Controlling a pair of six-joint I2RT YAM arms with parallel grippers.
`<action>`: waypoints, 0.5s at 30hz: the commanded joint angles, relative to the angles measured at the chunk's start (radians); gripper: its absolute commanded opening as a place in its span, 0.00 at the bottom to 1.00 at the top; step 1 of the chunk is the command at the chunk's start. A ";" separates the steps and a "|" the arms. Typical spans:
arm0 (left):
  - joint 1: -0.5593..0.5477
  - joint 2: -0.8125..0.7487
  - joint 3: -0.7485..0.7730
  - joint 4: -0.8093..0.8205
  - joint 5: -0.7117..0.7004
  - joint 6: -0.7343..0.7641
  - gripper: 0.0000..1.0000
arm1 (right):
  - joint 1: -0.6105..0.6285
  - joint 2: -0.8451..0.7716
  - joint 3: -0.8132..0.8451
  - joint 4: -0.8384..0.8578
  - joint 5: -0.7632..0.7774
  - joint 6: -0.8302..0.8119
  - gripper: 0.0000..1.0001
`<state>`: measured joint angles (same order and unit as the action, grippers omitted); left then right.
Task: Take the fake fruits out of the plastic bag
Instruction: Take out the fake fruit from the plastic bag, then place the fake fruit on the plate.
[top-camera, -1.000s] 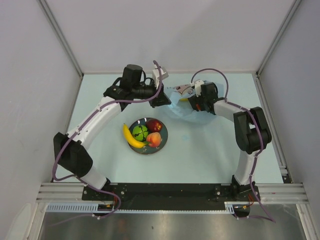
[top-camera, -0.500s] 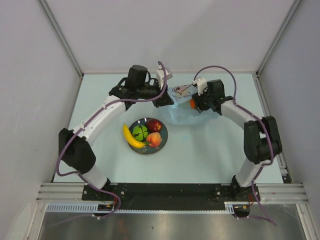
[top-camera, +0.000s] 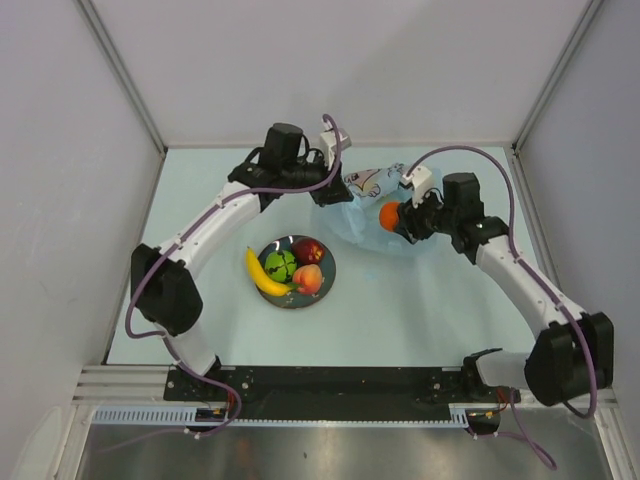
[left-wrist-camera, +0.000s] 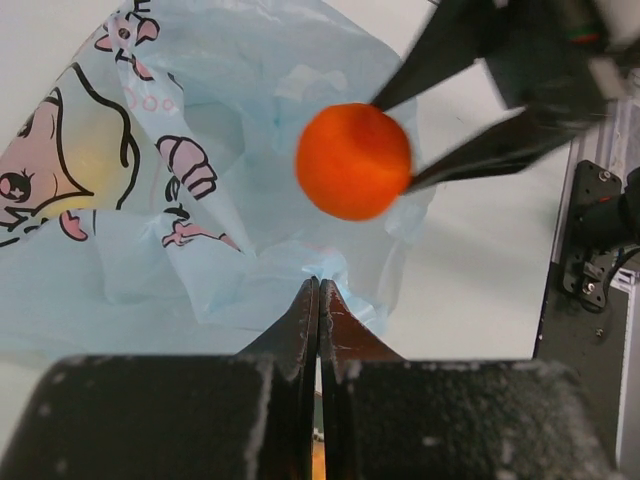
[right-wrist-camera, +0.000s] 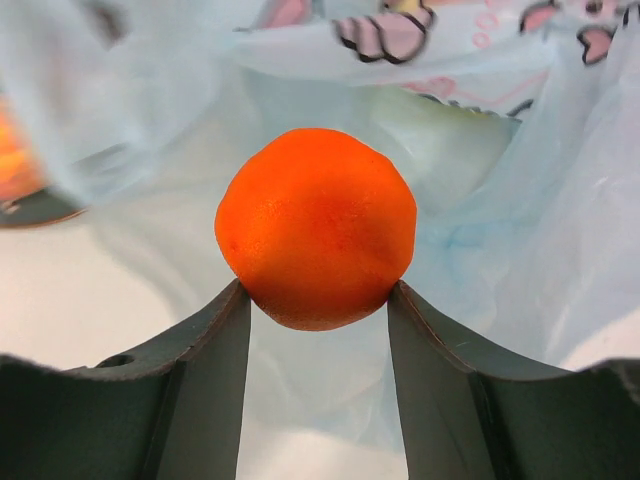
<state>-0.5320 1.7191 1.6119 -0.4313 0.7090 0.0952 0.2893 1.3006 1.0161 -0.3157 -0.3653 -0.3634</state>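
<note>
The orange (top-camera: 389, 215), inside the plastic bag (top-camera: 350, 218) a second ago, is now clamped in the right tool (right-wrist-camera: 318, 292) and held above the bag at the far right, whose left edge is pinched by the closed left tool (left-wrist-camera: 318, 300), so its setting-down and probably one more fruit, yellowish in the bag, are judged to remain.

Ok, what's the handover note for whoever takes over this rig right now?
Left gripper: shut, pinching the bag at its edge.
Right gripper: shut on the orange, held above the bag.
Done: banana, green fruit, apple and peach lie on the plate.
Left: put the orange down, likely on the plate. A yellowish shape shows through the bag, probably one more fruit to pull out.
</note>
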 joint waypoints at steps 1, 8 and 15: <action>0.003 0.026 0.057 -0.012 -0.037 0.023 0.00 | 0.034 -0.176 0.010 -0.141 -0.165 -0.164 0.27; 0.072 0.013 0.026 0.011 0.007 -0.035 0.00 | 0.131 -0.231 -0.001 -0.273 -0.231 -0.306 0.27; 0.095 0.002 0.065 0.005 0.082 -0.112 0.04 | 0.288 -0.159 0.022 -0.198 -0.149 -0.279 0.29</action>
<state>-0.4461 1.7470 1.6283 -0.4427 0.7078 0.0517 0.4881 1.1069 1.0157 -0.5438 -0.5510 -0.6239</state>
